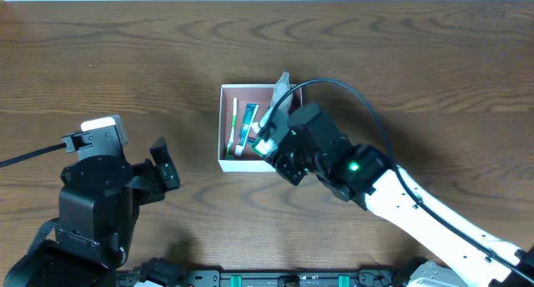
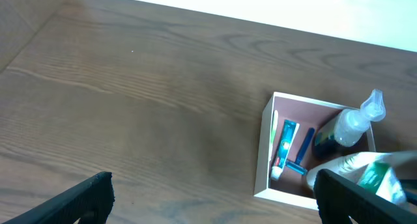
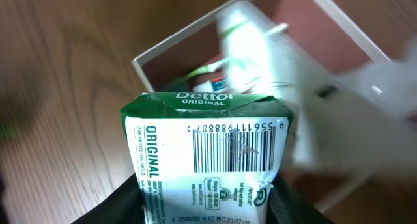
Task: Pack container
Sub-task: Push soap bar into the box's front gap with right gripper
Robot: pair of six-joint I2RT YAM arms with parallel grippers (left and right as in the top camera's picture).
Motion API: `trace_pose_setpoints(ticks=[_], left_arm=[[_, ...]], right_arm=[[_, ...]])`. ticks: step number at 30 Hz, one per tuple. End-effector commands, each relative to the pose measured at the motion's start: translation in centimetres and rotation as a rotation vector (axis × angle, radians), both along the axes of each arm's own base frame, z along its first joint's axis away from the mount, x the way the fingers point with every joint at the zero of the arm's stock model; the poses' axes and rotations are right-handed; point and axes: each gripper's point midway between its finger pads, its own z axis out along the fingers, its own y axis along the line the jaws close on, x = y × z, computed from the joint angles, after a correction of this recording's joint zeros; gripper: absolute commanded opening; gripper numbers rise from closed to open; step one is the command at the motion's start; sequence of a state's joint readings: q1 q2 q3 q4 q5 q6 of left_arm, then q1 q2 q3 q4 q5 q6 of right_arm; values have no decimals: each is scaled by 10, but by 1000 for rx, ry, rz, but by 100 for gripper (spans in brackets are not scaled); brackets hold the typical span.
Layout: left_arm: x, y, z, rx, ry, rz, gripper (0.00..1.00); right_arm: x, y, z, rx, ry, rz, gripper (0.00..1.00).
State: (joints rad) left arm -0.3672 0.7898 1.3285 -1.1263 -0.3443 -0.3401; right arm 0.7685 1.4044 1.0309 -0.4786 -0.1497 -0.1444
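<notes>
The container point(image 1: 223, 120) is a square white-walled box with a pinkish-brown floor at the table's middle; it also shows in the left wrist view point(image 2: 264, 159) and the right wrist view point(image 3: 163, 51). Inside lie a toothbrush point(image 1: 234, 113), a toothpaste tube point(image 1: 246, 130) and a clear spray bottle point(image 2: 355, 123). My right gripper point(image 1: 271, 141) is shut on a green and white Dettol soap pack point(image 3: 208, 159), held over the container's front right part. My left gripper point(image 1: 163, 166) is open and empty, left of the container.
The brown wooden table point(image 1: 125, 62) lies bare around the container. The right arm point(image 1: 400, 195) reaches in from the lower right. The left arm's base point(image 1: 92, 195) stands at the lower left.
</notes>
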Motion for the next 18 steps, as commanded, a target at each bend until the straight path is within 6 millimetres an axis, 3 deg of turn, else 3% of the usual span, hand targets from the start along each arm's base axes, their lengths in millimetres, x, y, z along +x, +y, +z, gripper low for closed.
trace_pose_setpoints(ticks=[1,11,18], left_arm=[[-1,3,2,11,-4,12,98],[-1,3,2,11,-4,12,98],[-1,3,2,11,-4,12,98]], right_arm=[[0,2,1,-46,-80,114,44],[10,-7,-2,-75,-96,77,45],[18,-17,-24,-151,-73,52,42]])
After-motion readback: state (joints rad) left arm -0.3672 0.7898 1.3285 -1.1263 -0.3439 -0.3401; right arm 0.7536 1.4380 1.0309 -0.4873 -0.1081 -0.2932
